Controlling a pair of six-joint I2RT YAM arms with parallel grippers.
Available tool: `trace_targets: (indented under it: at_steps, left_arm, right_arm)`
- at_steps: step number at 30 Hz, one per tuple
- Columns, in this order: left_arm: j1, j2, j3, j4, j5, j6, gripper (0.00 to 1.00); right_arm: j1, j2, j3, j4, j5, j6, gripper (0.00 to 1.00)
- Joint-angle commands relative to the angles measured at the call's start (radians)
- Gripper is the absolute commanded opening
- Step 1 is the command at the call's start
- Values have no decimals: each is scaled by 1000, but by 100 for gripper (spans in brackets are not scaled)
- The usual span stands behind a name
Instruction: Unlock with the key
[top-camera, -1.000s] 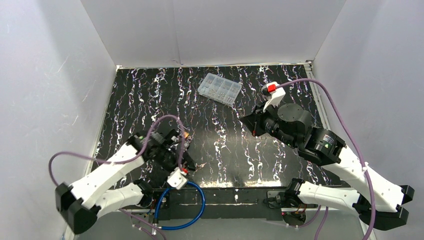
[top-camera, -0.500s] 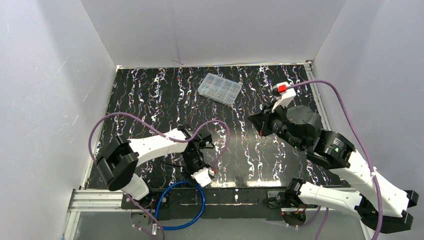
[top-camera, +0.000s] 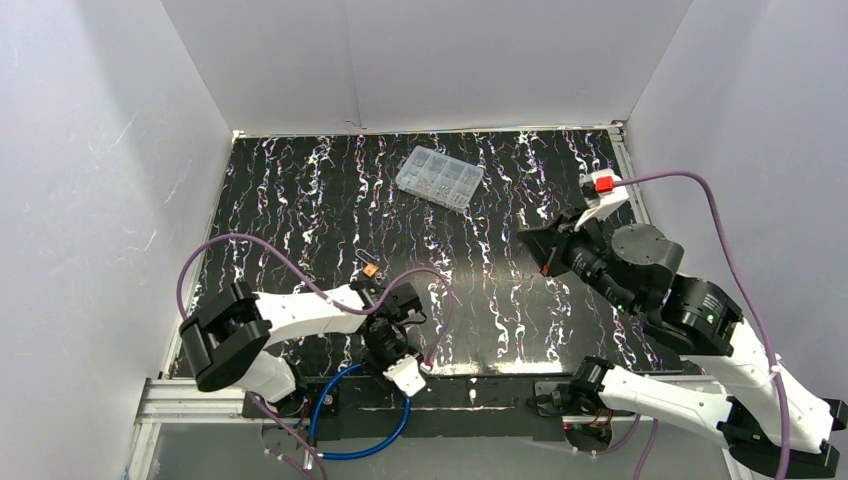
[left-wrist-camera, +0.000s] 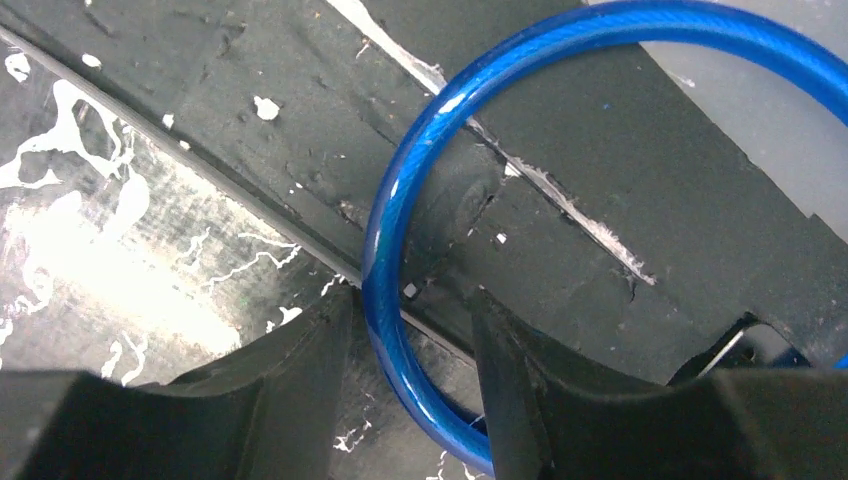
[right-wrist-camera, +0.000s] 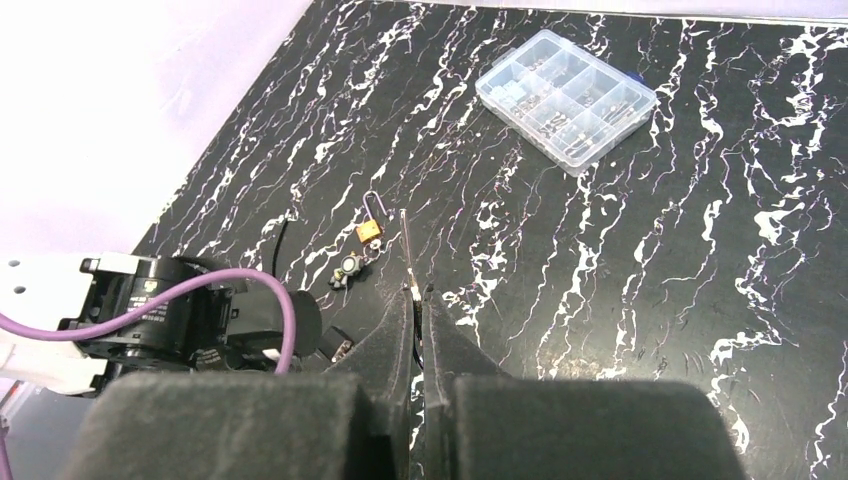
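So the right gripper (right-wrist-camera: 418, 298) is pinching a thin metal sliver, I'm guessing the key (right-wrist-camera: 407, 250), with its fingers pressed together and the key poking straight out ahead. The padlock (right-wrist-camera: 370, 232) is lying flat on the black marbled mat (top-camera: 300, 200), ahead and left of the key tip, well apart from it. Its shackle is pointing away, roughly parallel to the key, and the keyhole isn't showing. The left arm is sitting nearer, but the left gripper (left-wrist-camera: 410, 300) is straddling the blue cable (left-wrist-camera: 385, 230) at the near edge, fingers spread. The clear parts box (top-camera: 439, 177) is sitting far back, out of the way.
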Motion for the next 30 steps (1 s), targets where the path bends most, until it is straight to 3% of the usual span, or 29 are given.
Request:
trace_targets:
  at_steps: [1, 5, 8, 11, 15, 18, 20, 27, 28, 30]
  left_arm:
    - [-23, -66, -91, 210, -94, -126, 45]
    - [-38, -59, -146, 362, -175, -185, 29]
    - [-56, -58, -179, 432, -216, -211, 0]
    - [-63, -140, 52, 453, -166, -414, 0]
    - [-36, -80, 261, 752, -295, -528, 0]
    - [20, 27, 312, 876, -356, -540, 0]
    - [95, 126, 319, 970, -343, -468, 0]
    - [185, 333, 386, 945, -298, -314, 0]
    - [187, 360, 396, 942, -303, -311, 6]
    - [190, 399, 424, 909, -304, -311, 30]
  right_arm:
    - [-4, -22, 33, 6, 32, -1, 1]
    - [-4, -31, 33, 2, 29, 6, 1]
    - [-4, -31, 32, 3, 30, 14, 1]
    - [-4, -14, 42, 12, 44, 7, 1]
    - [-4, -11, 46, 20, 45, 10, 1]
    - [-4, -12, 55, 15, 47, 10, 1]
    - [-4, -22, 58, 11, 60, 10, 1]
    - [-4, -41, 65, -15, 107, 10, 1]
    - [-4, -41, 67, -17, 112, 8, 1]
    - [-4, -42, 70, -25, 125, 5, 1]
